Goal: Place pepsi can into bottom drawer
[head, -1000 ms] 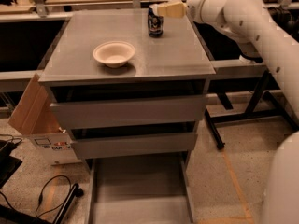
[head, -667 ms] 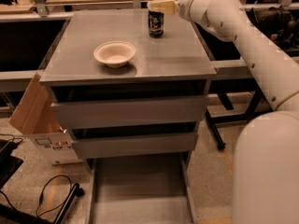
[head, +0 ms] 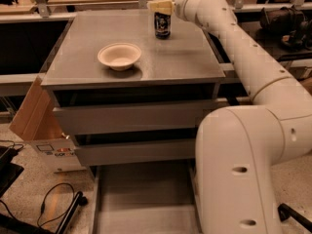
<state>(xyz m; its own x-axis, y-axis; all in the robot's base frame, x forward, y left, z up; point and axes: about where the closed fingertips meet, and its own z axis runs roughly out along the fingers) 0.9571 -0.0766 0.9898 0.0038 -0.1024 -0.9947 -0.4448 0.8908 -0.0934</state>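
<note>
The pepsi can point(head: 162, 25), dark blue with a white and red logo, stands upright at the back of the grey cabinet top point(head: 185, 57). My gripper point(head: 161, 6) is at the can's top edge, reaching in from the right on the long white arm. The can rests on the cabinet top. The bottom drawer point(head: 141, 199) is pulled out at the foot of the cabinet, a shallow grey tray with nothing visible in it. Its right part is hidden behind my arm's base.
A cream round bowl point(head: 119, 56) sits on the cabinet top, front left of the can. The two upper drawers point(head: 131, 118) are shut. A cardboard box point(head: 34, 121) leans at the cabinet's left. Black cables point(head: 53, 204) lie on the floor. My arm's bulky base point(head: 243, 169) stands front right.
My gripper has moved left, from beside the can's upper right to right over its top. The can, bowl and drawers have not moved.
</note>
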